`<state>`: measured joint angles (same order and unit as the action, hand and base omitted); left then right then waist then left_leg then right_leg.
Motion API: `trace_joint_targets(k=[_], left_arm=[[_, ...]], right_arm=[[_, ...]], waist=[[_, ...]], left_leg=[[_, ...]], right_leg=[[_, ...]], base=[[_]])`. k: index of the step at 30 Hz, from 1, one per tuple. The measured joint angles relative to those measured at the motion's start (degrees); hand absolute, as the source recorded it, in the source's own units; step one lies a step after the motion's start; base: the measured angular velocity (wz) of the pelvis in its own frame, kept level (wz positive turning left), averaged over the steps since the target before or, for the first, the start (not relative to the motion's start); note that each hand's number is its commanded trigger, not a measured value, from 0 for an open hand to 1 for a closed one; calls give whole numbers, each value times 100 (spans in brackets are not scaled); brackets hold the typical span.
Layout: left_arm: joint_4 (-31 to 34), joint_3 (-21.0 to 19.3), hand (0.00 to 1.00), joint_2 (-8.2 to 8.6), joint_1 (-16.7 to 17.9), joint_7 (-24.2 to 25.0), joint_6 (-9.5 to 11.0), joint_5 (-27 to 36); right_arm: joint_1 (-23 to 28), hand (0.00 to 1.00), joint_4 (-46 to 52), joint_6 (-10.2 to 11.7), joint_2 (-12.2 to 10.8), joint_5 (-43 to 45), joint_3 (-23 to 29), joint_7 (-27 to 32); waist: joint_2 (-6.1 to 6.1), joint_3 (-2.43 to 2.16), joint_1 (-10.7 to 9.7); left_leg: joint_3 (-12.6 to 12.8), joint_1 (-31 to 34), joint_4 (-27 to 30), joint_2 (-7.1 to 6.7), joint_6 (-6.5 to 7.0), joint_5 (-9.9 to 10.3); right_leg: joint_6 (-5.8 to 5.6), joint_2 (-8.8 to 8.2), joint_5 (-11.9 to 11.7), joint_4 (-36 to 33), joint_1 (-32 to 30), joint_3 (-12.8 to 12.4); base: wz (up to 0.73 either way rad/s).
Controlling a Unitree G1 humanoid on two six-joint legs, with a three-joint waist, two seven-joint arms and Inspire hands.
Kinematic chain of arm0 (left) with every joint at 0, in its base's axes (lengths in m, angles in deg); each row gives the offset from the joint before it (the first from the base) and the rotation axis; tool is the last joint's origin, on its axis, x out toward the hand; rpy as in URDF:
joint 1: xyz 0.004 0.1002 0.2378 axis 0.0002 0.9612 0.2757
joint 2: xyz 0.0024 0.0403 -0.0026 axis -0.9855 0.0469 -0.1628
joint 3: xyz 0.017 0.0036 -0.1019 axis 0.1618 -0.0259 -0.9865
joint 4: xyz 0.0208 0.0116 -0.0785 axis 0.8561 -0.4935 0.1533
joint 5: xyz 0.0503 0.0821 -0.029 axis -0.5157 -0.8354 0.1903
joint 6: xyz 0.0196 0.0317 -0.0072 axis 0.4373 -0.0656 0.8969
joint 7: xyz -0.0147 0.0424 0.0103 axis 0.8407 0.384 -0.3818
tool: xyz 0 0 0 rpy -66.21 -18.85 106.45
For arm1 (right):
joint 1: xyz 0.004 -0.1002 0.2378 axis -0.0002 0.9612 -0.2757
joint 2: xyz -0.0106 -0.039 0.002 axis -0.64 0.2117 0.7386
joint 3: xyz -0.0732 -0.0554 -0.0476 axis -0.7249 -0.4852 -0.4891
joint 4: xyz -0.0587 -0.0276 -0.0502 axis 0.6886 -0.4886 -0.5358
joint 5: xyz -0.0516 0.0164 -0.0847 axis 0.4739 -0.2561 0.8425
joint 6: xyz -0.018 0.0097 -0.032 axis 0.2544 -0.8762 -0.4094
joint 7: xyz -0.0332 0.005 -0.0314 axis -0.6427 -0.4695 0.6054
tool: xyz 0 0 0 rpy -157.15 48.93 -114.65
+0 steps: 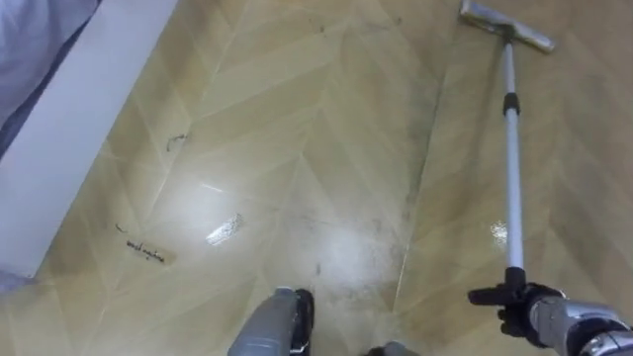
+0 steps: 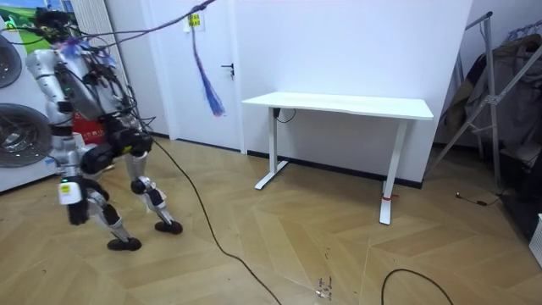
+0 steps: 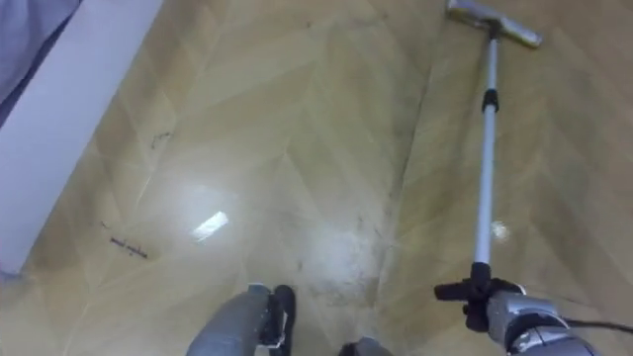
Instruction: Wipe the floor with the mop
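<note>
Grips the mop at the near end of its pole with the right hand, dark fingers curled right round the black grip. Points the pole almost straight away over the floor, past a dark collar on the far half, down to the flat head lying on the boards at the far end. Shows pale glare patches left of the mop, a small dark scrap further left, and a white panel far left of it, running aslant. In the room view, stands bent forward on wood boards with the left hand hanging low beside the legs; cannot tell how far open.
</note>
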<state>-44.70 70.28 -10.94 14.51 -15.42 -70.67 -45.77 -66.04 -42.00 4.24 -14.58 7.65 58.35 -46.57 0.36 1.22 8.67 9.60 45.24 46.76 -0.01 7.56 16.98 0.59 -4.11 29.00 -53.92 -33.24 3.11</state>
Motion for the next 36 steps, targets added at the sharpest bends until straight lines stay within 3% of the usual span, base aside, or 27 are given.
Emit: trace_joint_targets(k=[1,2,3,4,7,9,10,11,12,13,15,17,18,20,21,23,24,25,26,27,28,29,30,32,34,35,36], left_arm=[[74,-4,0,10,1,-5,40,7],[107,-2,0,29,-1,-10,57,9],[114,8,0,63,-10,-20,117,32],[104,9,0,64,-16,-34,165,29],[67,72,0,78,-16,-97,278,18],[45,101,0,78,-8,-98,279,-39],[41,103,0,83,14,-98,280,-68],[31,98,0,87,27,-103,278,-66],[16,99,0,99,62,-147,245,-66],[7,100,0,107,136,-180,172,-64],[-24,91,0,80,156,-206,42,-41],[12,100,0,-23,148,-233,-13,10],[66,142,0,-97,160,-307,-14,113],[236,334,0,-249,307,-422,32,488],[240,353,0,-248,342,-421,35,486],[323,381,0,-246,447,-383,-3,438],[428,382,0,-240,584,-323,-19,419],[452,383,0,-224,682,-224,-14,420],[447,383,0,-223,710,-172,-9,424],[437,384,0,-229,725,-81,-7,423],[382,380,0,-223,742,-21,-17,420],[382,379,0,-218,723,7,-15,419],[337,362,0,-204,613,96,2,389],[268,294,0,-152,473,145,39,232],[214,90,0,-112,346,179,198,170],[210,63,0,-110,349,175,243,172],[181,5,0,-110,347,163,295,156]], right_arm=[[331,100,-160,22,13,25,-34,13],[484,100,-222,23,30,45,-46,53],[798,100,-287,24,44,104,-50,173],[1043,100,-301,25,-2,176,-51,284],[1327,100,-249,35,-200,241,-23,545],[1420,100,-168,37,-380,241,50,613],[1419,100,-162,26,-476,241,107,626],[1418,100,-161,11,-510,242,168,627],[1348,100,-134,-73,-537,241,186,612],[1227,100,-132,-193,-527,272,203,610],[894,100,-121,-366,-431,304,234,571],[391,100,-131,-420,-319,309,220,499],[63,100,-123,-402,-231,295,148,432],[-543,100,-27,-277,-128,180,40,338],[-652,100,53,-247,-96,134,38,314],[-949,100,136,-138,-50,66,-2,229],[-1100,100,134,-130,-71,3,1,161],[-1107,100,131,-148,-75,-48,5,107],[-1079,100,117,-165,-77,-50,-4,95],[-928,100,109,-151,-81,-47,-35,56],[-617,100,109,-56,-46,-85,-58,33],[-440,100,105,-8,-18,-100,-65,28],[-58,100,75,63,38,-100,-67,9],[490,100,-103,170,112,-8,-172,-10],[1205,100,-223,165,97,203,-266,157],[1326,100,-222,163,47,261,-259,200],[1502,100,-215,163,-76,367,-227,268]], waist=[[-97,-41,-56],[-161,-51,-75],[-299,-84,-141],[-413,-99,-217],[-609,-95,-447],[-618,-92,-524],[-580,-73,-526],[-555,-68,-527],[-515,-51,-497],[-432,-20,-455],[-391,-35,-324],[-283,32,-251],[-192,64,-167],[126,59,32],[130,33,68],[224,34,172],[267,65,202],[259,62,239],[243,69,257],[205,81,249],[143,45,197],[102,47,163],[31,39,137],[-67,-1,83],[-180,-46,-103],[-238,-78,-141],[-279,-98,-240]], left_leg=[[15,-147,8,-110,71,159],[0,-228,3,-167,93,224],[-44,-367,-36,-245,143,365],[-102,-492,-115,-317,168,435],[-186,-710,-426,-389,181,474],[-192,-874,-598,-382,156,482],[-190,-1015,-685,-379,90,524],[-192,-1092,-716,-380,64,563],[-196,-1244,-714,-354,-1,681],[-193,-1392,-687,-307,-88,795],[-187,-1458,-397,-181,-268,945],[-196,-1034,695,-27,-494,826],[-208,-628,1625,114,-674,475],[-289,128,3031,261,-818,-616],[-321,306,3195,284,-821,-604],[-365,790,3121,333,-790,-503],[-362,882,2491,320,-802,-333],[-350,772,1441,315,-798,-279],[-360,672,904,319,-800,-287],[-396,495,100,332,-679,-412],[-309,359,81,293,-494,-359],[-275,284,78,259,-400,-297],[-153,120,60,199,-222,-161],[-83,-124,46,-20,-68,59],[-69,-417,95,-276,103,335],[-62,-500,97,-286,116,401],[-68,-678,56,-287,131,503]], right_leg=[[-199,-91,-204,-361,-41,-63],[-252,-93,-354,-551,-80,-113],[-313,-95,-752,-965,-221,-163],[-294,-94,-921,-1256,-418,-230],[-251,-67,-873,-1084,-1236,-255],[-202,-78,-927,-118,-1445,-203],[-136,-77,-1116,672,-1451,-137],[-97,-75,-1247,997,-1428,-89],[-7,-78,-1536,1368,-1357,26],[75,-49,-1672,1383,-1236,57],[179,-57,-1624,1225,-1143,250],[304,-45,-1349,838,-1187,328],[354,20,-1097,500,-1216,300],[436,160,-700,6,-1264,147],[459,192,-629,-52,-1263,144],[508,228,-480,-197,-1227,148],[471,238,-416,-169,-1083,149],[427,247,-328,-65,-868,153],[420,248,-274,-16,-767,154],[360,231,-138,52,-548,153],[183,186,-13,125,-354,137],[76,155,13,187,-253,138],[-20,27,75,307,-48,159],[-124,-206,134,203,192,115],[-342,-412,-156,-491,158,32],[-356,-423,-304,-655,121,-10],[-362,-441,-662,-927,26,-15]], base=[[47],[27],[8],[0],[-14],[-17],[-12],[-8],[-9],[-15],[-33],[-23],[-14],[-15],[-16],[-17],[-7],[-5],[0],[9],[22],[38],[32],[24],[30],[0],[-34]])
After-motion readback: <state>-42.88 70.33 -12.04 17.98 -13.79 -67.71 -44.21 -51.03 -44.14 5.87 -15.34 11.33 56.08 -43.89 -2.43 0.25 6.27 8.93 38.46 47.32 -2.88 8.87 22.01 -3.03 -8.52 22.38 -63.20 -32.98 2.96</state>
